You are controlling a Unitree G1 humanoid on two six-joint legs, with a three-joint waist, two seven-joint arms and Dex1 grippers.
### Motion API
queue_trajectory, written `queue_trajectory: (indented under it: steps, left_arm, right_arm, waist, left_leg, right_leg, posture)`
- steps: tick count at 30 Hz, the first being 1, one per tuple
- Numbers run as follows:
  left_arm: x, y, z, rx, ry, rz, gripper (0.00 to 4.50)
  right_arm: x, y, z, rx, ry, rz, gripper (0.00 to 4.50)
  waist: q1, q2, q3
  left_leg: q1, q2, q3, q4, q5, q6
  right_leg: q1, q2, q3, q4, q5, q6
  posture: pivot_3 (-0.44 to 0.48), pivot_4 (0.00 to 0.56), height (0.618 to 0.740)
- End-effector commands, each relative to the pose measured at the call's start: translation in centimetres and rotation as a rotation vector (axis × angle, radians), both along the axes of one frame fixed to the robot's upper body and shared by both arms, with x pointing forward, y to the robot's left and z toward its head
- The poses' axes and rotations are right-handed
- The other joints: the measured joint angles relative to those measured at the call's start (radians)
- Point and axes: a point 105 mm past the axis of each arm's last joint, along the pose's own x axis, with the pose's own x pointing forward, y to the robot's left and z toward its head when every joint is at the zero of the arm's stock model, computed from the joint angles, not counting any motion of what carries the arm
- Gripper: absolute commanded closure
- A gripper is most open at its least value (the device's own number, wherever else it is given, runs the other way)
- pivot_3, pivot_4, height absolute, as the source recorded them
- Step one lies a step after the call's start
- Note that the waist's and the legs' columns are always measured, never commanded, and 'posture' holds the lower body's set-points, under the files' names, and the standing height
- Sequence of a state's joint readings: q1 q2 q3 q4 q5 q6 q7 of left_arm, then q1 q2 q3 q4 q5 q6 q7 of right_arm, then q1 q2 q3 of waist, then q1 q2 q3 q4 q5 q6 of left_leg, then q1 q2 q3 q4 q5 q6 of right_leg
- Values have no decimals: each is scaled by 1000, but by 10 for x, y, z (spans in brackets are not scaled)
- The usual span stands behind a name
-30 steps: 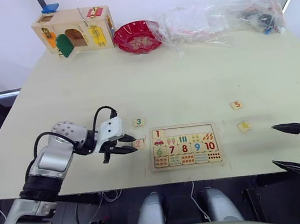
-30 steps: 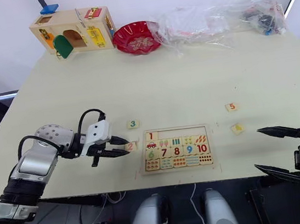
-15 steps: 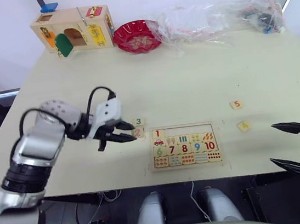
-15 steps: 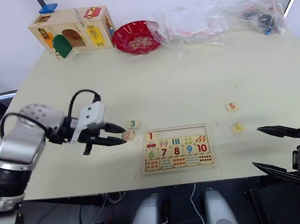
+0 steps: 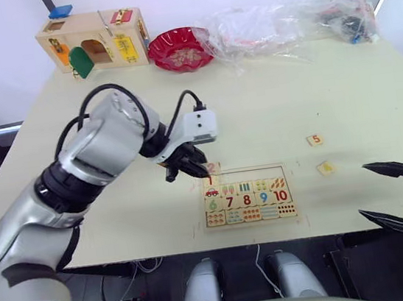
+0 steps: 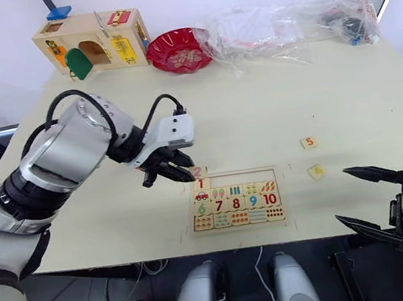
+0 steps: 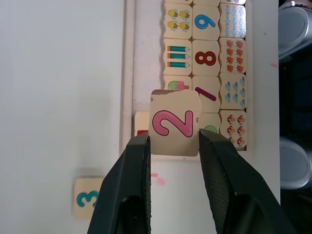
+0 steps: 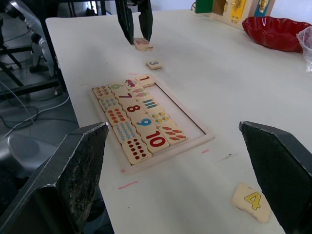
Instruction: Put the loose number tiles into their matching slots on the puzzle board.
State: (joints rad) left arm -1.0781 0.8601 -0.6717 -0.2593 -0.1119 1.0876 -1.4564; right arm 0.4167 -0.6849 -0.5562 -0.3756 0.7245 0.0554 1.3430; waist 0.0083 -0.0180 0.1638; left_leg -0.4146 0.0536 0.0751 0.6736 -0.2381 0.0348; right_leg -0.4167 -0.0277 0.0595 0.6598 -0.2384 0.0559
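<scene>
Above the puzzle board's (image 5: pixel 248 195) top-left corner, left gripper (image 7: pixel 169 146) clamps the "2" tile (image 7: pixel 174 129), held clear of the surface. Matching slots (image 5: pixel 251 175): "1" seated, rest vacant. Tile "3" (image 7: pixel 88 196) lies on table (image 5: pixel 270 104) beside board; tiles "5" (image 5: pixel 315 139) & "4" (image 5: pixel 326 168) lie to board's right. Right gripper (image 6: pixel 358 195): fingers spread wide, nothing held, at near table edge.

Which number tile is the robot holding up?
The pink 2 tile, pinched in the left gripper. The 3, 4 and 5 lie loose on the table.
</scene>
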Motion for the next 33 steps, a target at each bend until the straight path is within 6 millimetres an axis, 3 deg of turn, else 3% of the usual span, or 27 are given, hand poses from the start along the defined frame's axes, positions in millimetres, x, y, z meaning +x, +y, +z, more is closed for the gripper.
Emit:
queue_trajectory:
  steps: [1,19,33]
  left_arm:
    - [5,-5,2,31,-38,19,3548]
    - [17,-33,-27,87,-44,31,3548]
    - [17,-36,-40,117,-61,15,3548]
  right_arm:
    - [-3,4,5,-6,-39,9,0]
    - [-7,16,1,7,-49,3,0]
    - [-9,18,-1,19,-48,-5,0]
  waist:
    - [1,0,0]
    - [3,0,0]
    - [3,0,0]
  left_leg:
    - [0,0,0,0,0,0]
    - [-1,-5,1,1,-2,4]
    - [-1,-7,-1,1,-3,5]
  right_leg:
    - [0,0,0,0,0,0]
    - [0,2,12,0,-2,4]
    - [0,2,13,1,-3,6]
  posture:
    - [0,150,740]
    - [0,150,740]
    - [0,150,740]
